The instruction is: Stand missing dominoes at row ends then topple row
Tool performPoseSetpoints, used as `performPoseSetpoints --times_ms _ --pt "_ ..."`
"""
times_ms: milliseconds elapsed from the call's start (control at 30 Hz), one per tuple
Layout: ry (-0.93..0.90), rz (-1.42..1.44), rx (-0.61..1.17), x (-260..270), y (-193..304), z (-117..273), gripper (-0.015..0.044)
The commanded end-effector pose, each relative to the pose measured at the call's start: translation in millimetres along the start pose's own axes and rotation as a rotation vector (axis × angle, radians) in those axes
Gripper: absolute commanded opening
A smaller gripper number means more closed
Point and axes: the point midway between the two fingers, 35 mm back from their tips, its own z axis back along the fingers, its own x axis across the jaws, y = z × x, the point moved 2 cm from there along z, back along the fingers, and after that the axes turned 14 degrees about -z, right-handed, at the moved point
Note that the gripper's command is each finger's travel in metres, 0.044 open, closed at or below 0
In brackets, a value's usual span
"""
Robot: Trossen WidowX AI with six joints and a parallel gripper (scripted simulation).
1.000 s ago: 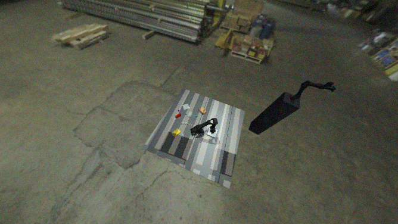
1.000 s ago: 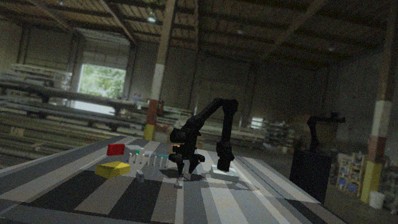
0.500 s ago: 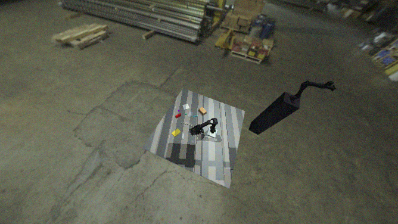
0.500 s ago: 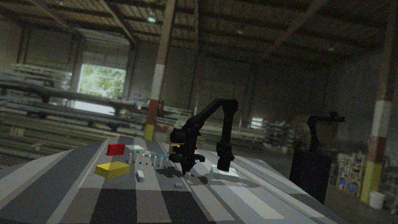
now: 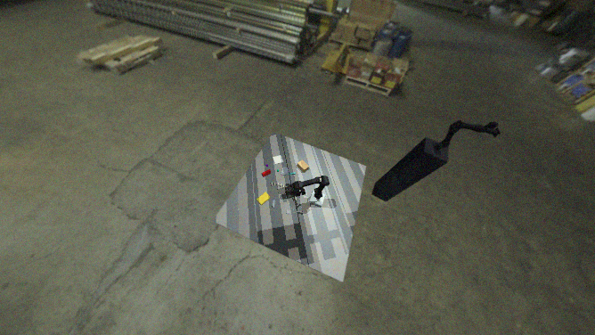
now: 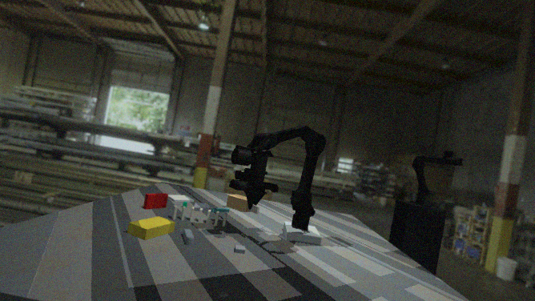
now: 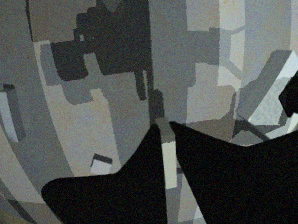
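My gripper [image 6: 251, 206] [image 7: 162, 128] is shut on a pale domino [image 7: 170, 162]. In the wrist view the domino stands out lengthwise between the two black fingertips, and it looks raised off the striped table top. A row of thin pale dominoes [image 6: 208, 216] [image 5: 279, 184] stands upright, left of the gripper in the exterior view. A grey-white block [image 6: 187, 236] [image 7: 10, 119] lies in front of the row. A smaller pale block [image 6: 239, 249] [image 7: 101, 164] lies nearer the table's front. The gripper hides part of the area beside the row in the top view.
A yellow block [image 5: 263, 198] [image 6: 151, 228] lies near the row. A red block [image 5: 265, 173] [image 6: 155, 201], a white flat block [image 5: 278, 159], a tan box [image 5: 303, 166] [image 6: 237, 202] and small green and teal pieces are behind it. The arm's white base [image 6: 314, 236] is on the right.
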Motion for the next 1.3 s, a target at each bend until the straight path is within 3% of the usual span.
performPoseSetpoints --times_ms 0,300,600,1267 --pt "-0.003 0.005 -0.001 -1 -3 53 0.0022" --pt "-0.003 0.072 -0.001 2 -2 59 0.0022" --pt "-0.006 0.909 -0.002 34 18 60 0.0022" --pt "-0.043 0.964 -0.066 41 21 51 0.0022"
